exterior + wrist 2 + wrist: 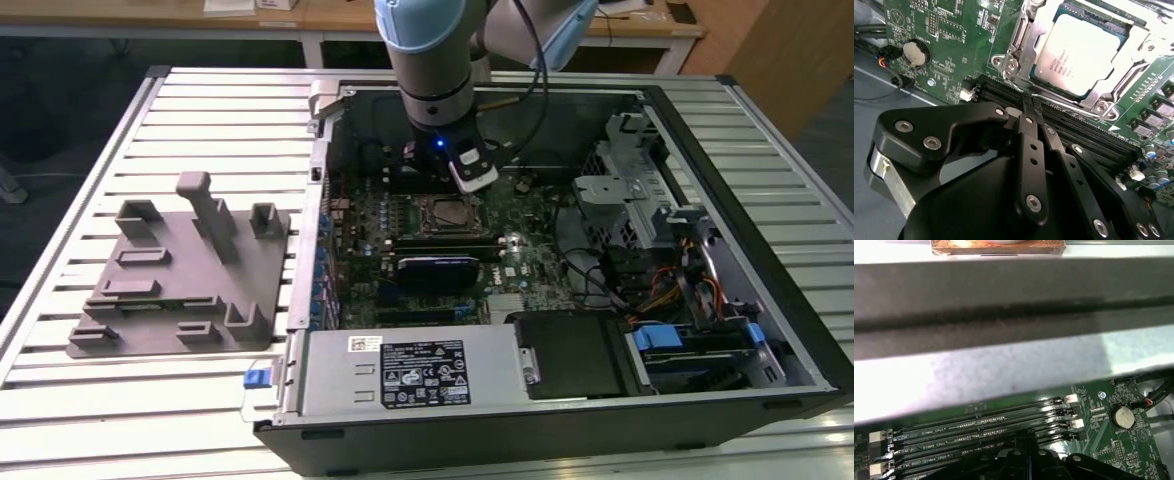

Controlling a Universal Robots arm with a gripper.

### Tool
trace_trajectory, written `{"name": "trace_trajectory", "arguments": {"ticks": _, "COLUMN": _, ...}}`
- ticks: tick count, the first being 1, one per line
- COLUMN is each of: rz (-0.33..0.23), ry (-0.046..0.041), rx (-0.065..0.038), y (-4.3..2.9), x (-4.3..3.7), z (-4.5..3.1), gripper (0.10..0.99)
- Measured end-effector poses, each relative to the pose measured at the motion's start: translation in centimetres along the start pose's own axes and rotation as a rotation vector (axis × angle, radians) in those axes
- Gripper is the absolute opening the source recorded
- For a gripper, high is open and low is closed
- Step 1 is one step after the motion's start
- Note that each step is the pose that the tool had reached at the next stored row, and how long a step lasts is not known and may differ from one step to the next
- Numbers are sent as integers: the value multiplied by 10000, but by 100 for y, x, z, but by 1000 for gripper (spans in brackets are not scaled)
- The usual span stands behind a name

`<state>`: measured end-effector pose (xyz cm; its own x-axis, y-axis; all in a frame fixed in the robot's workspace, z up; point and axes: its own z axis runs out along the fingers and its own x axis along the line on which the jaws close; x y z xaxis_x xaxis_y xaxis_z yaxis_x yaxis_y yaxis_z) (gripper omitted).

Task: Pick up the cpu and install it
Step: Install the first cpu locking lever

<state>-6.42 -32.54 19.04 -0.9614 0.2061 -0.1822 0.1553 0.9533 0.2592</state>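
Note:
The cpu (1081,52), a flat square chip with a silvery top, lies inside the metal socket frame (1014,62) on the green motherboard. In the second wrist view my gripper (1026,102) is shut with its black fingers pressed together and nothing between them. Its tips hover over the memory slots (1089,135), just beside the socket's corner and the thin wire lever (1054,100). In the first wrist view the gripper's tips (1027,436) sit above the memory slots (989,422). In the exterior view the arm (434,100) reaches down into the open computer case, above the socket (447,212).
A grey plastic holder block (180,270) lies on the slatted table at the exterior view's left. The case wall (1004,305) stands close to the gripper. A coin battery (915,52), a power supply (400,370), drive cages (641,190) and cables (667,295) fill the case.

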Motion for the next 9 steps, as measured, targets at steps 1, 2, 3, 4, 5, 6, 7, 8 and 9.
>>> {"name": "trace_trajectory", "arguments": {"ticks": 1, "rz": 0, "ry": -1, "rx": -1, "y": -2, "x": -1, "z": -2, "gripper": 106}}
{"name": "trace_trajectory", "arguments": {"ticks": 2, "rz": 0, "ry": -1, "rx": -2, "y": -6, "x": -2, "z": -3, "gripper": 106}}
{"name": "trace_trajectory", "arguments": {"ticks": 3, "rz": 1, "ry": -2, "rx": -3, "y": -11, "x": -3, "z": -5, "gripper": 106}}
{"name": "trace_trajectory", "arguments": {"ticks": 4, "rz": 1, "ry": -2, "rx": -2, "y": -17, "x": -5, "z": -7, "gripper": 106}}
{"name": "trace_trajectory", "arguments": {"ticks": 5, "rz": 3, "ry": -2, "rx": -2, "y": -24, "x": -6, "z": -8, "gripper": 106}}
{"name": "trace_trajectory", "arguments": {"ticks": 6, "rz": 5, "ry": -2, "rx": -2, "y": -30, "x": -8, "z": -10, "gripper": 106}}
{"name": "trace_trajectory", "arguments": {"ticks": 7, "rz": 7, "ry": -3, "rx": -1, "y": -36, "x": -9, "z": -11, "gripper": 106}}
{"name": "trace_trajectory", "arguments": {"ticks": 8, "rz": 9, "ry": -3, "rx": 0, "y": -41, "x": -10, "z": -12, "gripper": 106}}
{"name": "trace_trajectory", "arguments": {"ticks": 9, "rz": 12, "ry": -4, "rx": 0, "y": -44, "x": -10, "z": -12, "gripper": 106}}
